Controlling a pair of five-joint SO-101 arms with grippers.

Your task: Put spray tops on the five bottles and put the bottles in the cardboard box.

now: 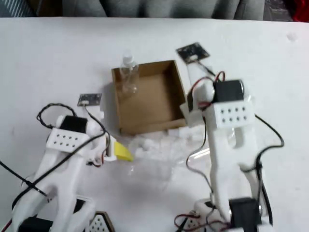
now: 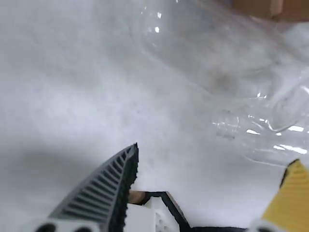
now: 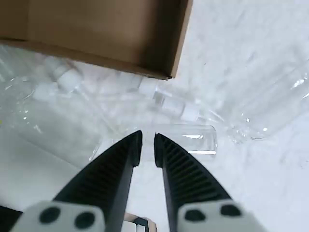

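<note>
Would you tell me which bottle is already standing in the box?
The bottle upright in the box's far-left corner; the others lie on the table in front of it.

The bottles (image 3: 270,104) are clear, glossy plastic. The box (image 1: 154,104) is matt brown cardboard. The table (image 1: 48,58) looks white and matt. The right pincer (image 3: 147,140) has ribbed, matt black plastic fingers (image 3: 116,164).
</note>
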